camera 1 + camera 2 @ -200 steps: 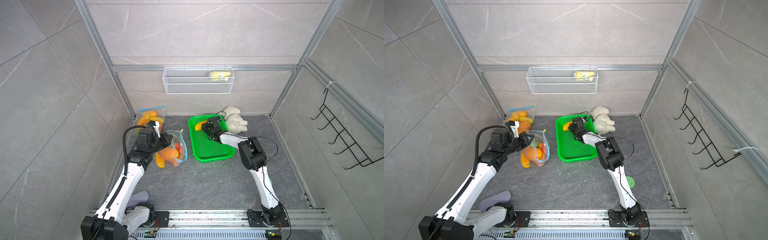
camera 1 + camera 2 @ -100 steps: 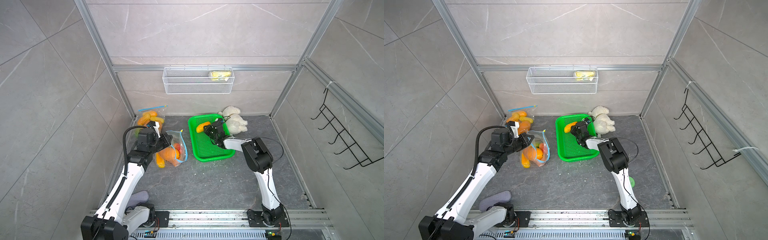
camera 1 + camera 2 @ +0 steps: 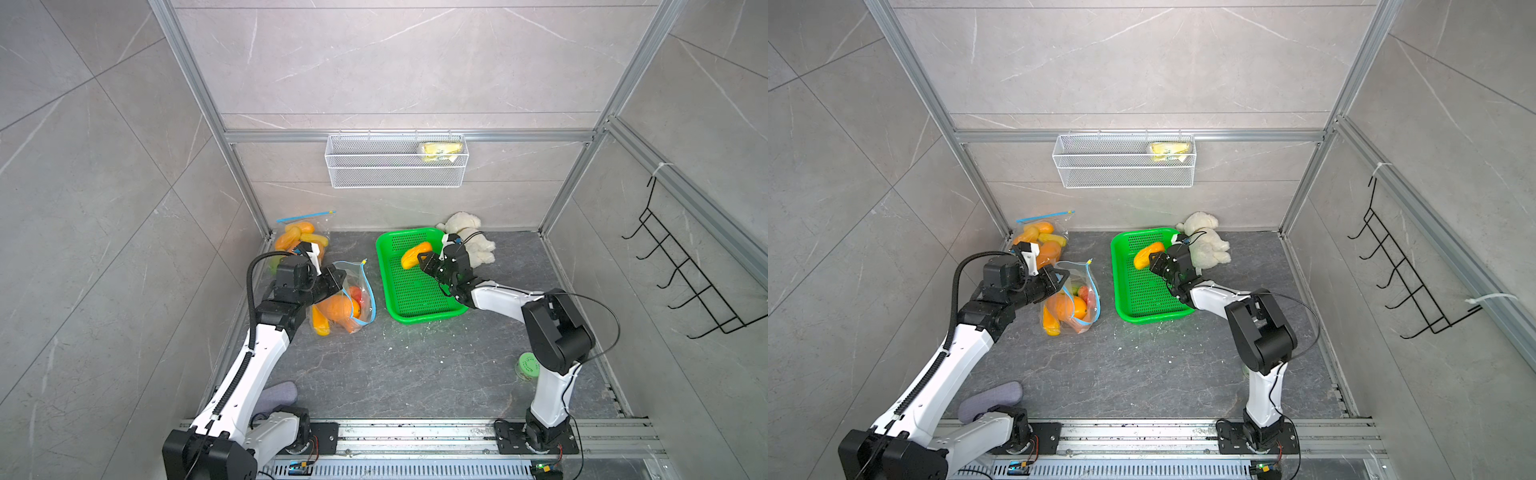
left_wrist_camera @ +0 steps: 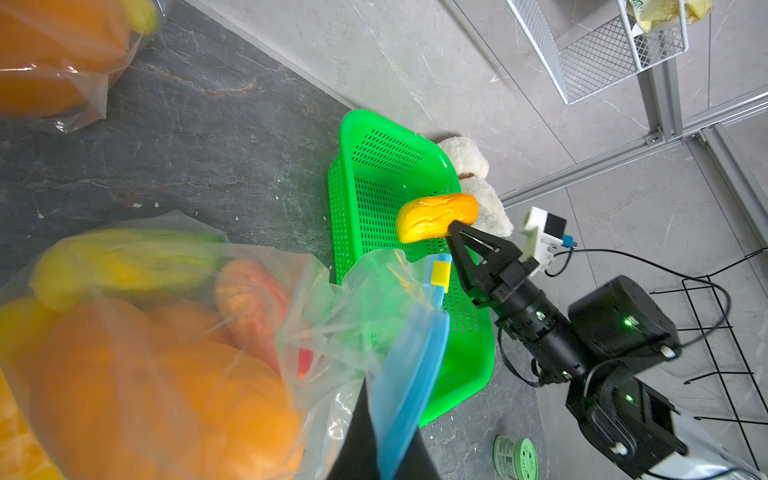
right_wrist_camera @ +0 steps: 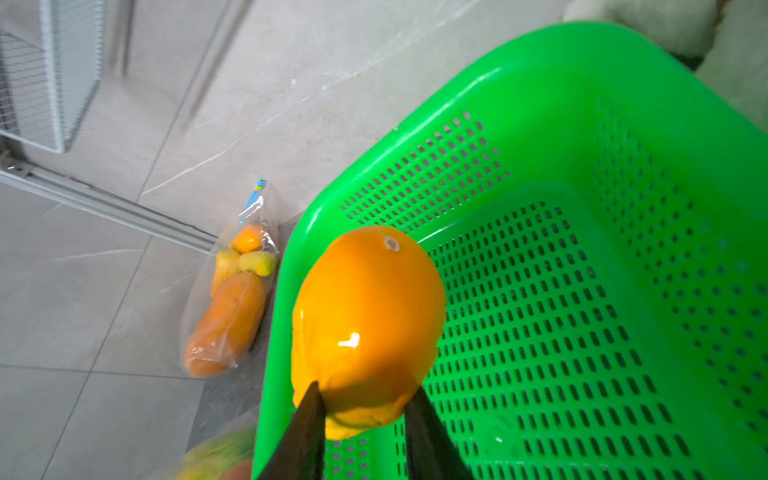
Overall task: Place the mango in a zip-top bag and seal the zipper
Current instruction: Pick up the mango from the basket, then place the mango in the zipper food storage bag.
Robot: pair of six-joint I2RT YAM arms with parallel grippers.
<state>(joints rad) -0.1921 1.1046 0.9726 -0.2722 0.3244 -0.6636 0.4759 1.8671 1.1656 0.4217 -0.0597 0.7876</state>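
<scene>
Right wrist view settles the grip: the right end effector (image 5: pixel 365 390) has its two dark fingers pressed on either side of the near end of the mango (image 5: pixel 365 316), partly closed around it, so I judge the fruit held. The mango's long axis lies aslant across the line of the fingers, with its stem dimple at the far tip. It sits over the perforated floor of the green tray (image 5: pixel 582 166); it is clear of that floor. In a top view the zip-top bag (image 3: pixel 351 318) lies on the worktop (image 3: pixel 415 374) just beside the tray, on the robot's left of it. It already holds several orange and yellow fruits, and its blue-edged mouth gapes toward the tray. The left end effector (image 3: pixel 337 277) is fully closed, pinching the mouth's edge and holding it up. So the mango lies to the right of the bag's opening, with the tray's left wall between them, and the right arm is the one at hand. The coming move, as I judge it, is a lift over that wall and a leftward carry, far tip going in first. The bag is crowded, so the mango may catch on the rim.
</scene>
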